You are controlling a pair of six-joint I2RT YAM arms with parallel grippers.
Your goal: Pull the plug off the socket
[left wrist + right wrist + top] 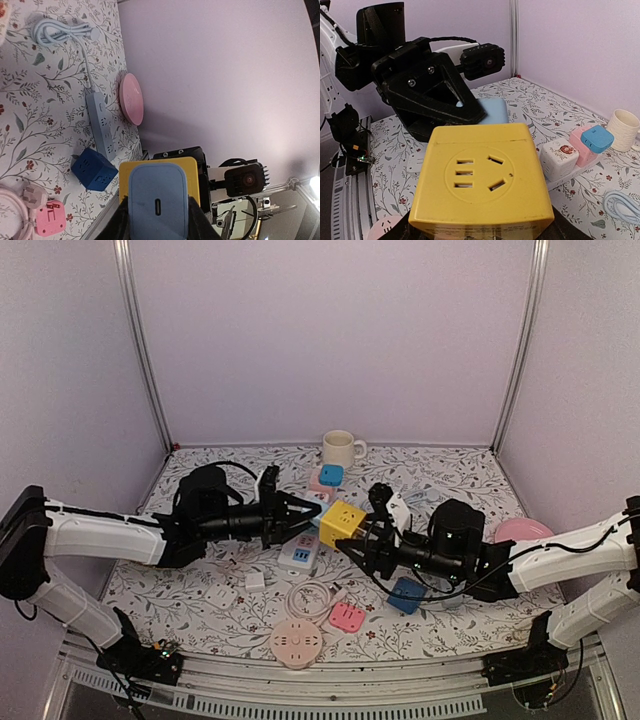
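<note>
A yellow cube socket (342, 522) is held above the table's middle between both arms. A light blue plug (159, 202) sits flat against the cube's face (192, 172). My left gripper (298, 512) is shut on the plug, one black finger on each side of it (159, 222). My right gripper (358, 543) is shut on the yellow cube from the other side. In the right wrist view the cube (485, 175) fills the foreground and hides most of the right gripper (482, 234). The plug (492, 111) shows just behind it, in the left gripper (435, 95).
On the flowered table are a cream mug (340, 450), a pink plate (523, 532), a pink and blue cube (328, 478), a white power strip (300, 552), a coiled white cable (310, 598), a round pink socket (296, 643) and a dark blue cube (405, 595).
</note>
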